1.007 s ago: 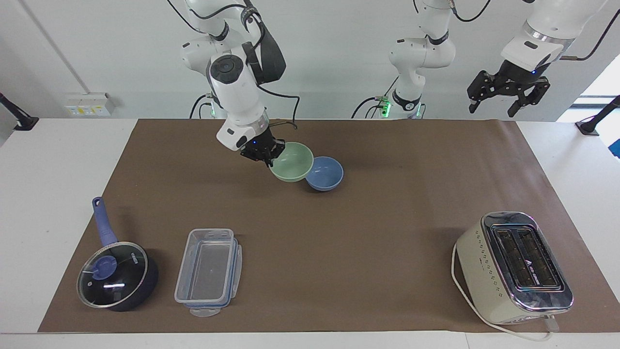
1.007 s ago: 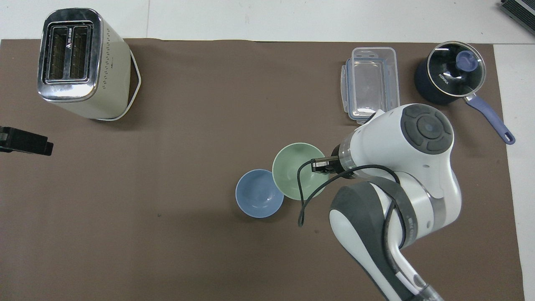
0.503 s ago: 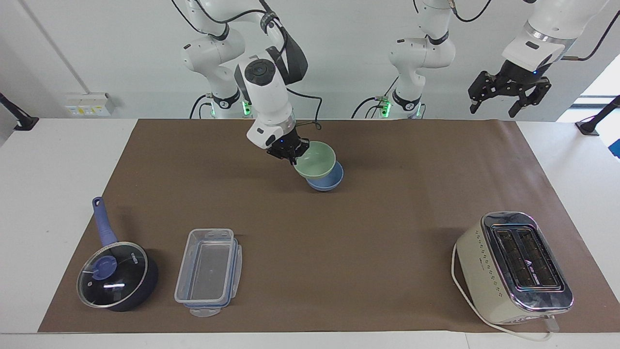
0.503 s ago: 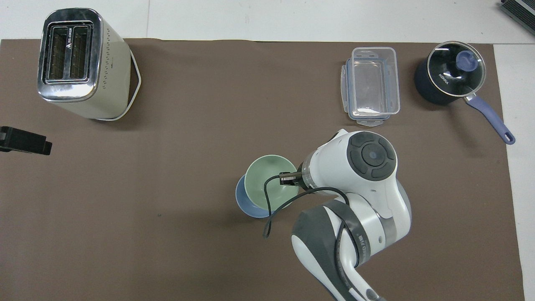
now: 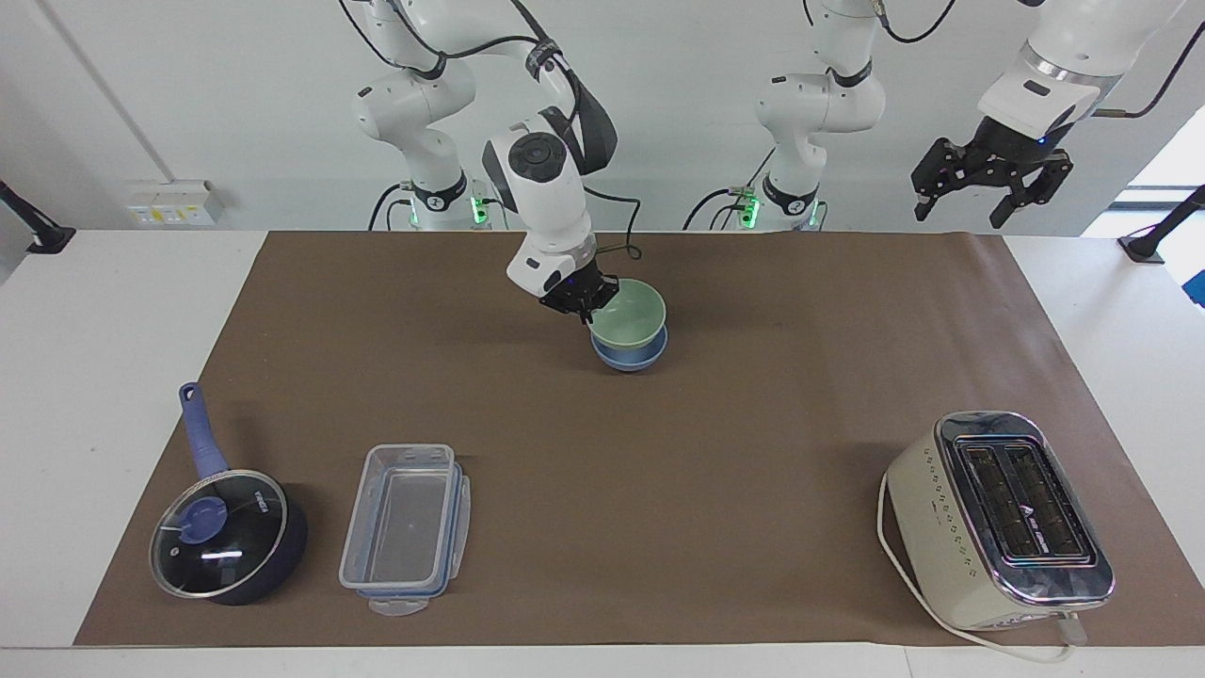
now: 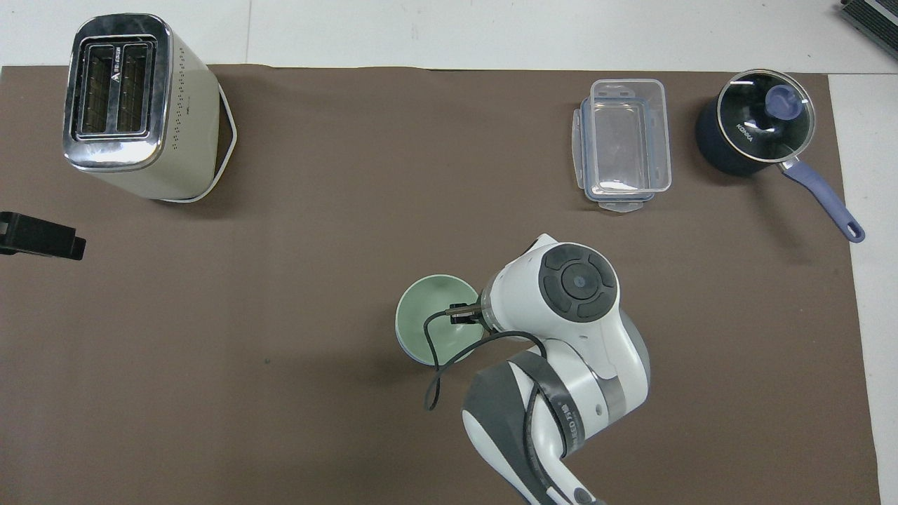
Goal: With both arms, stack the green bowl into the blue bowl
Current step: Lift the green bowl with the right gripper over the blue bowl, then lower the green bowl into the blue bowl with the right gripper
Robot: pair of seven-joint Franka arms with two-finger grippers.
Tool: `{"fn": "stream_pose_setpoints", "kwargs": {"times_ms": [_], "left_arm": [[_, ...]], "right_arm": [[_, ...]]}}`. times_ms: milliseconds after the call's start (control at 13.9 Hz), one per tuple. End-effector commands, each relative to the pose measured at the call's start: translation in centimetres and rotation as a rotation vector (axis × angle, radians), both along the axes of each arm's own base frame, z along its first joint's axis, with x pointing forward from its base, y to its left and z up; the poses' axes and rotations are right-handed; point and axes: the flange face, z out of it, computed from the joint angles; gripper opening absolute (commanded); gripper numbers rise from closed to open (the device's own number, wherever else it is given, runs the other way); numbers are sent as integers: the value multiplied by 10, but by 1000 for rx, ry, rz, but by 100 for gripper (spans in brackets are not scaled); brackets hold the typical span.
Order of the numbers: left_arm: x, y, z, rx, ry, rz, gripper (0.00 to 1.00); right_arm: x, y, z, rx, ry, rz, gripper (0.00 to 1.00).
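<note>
The pale green bowl (image 5: 633,315) is held up at the mouth of the periwinkle-blue bowl (image 5: 629,356), which stands on the brown mat in the middle of the table, near the robots. My right gripper (image 5: 586,299) is shut on the green bowl's rim, on the side toward the right arm's end. From overhead the green bowl (image 6: 429,317) covers the blue bowl, of which only a thin rim (image 6: 405,349) shows. My left gripper (image 5: 988,188) waits high up, open and empty, over the left arm's end of the table; its tip (image 6: 38,236) shows overhead.
A cream toaster (image 5: 998,518) stands far from the robots at the left arm's end. A clear plastic container (image 5: 405,527) and a dark blue saucepan with a glass lid (image 5: 226,537) stand far from the robots at the right arm's end.
My right gripper has carried the green bowl sideways from beside the blue bowl to over it and lowered it to the blue bowl's mouth. The left arm has barely moved.
</note>
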Motion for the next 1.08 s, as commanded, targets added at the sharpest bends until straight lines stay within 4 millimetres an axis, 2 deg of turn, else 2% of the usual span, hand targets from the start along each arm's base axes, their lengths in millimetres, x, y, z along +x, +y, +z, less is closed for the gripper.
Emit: {"fn": "stream_pose_setpoints", "kwargs": {"times_ms": [0, 359, 1007], "left_arm": [[-5, 4, 0, 4, -15, -5, 100], [-5, 4, 0, 4, -15, -5, 100], [-5, 4, 0, 4, -16, -5, 100]], "right_arm": [[-5, 7, -8, 16, -1, -22, 0], [0, 11, -30, 10, -16, -30, 0], [-2, 9, -35, 3, -6, -29, 0]]}}
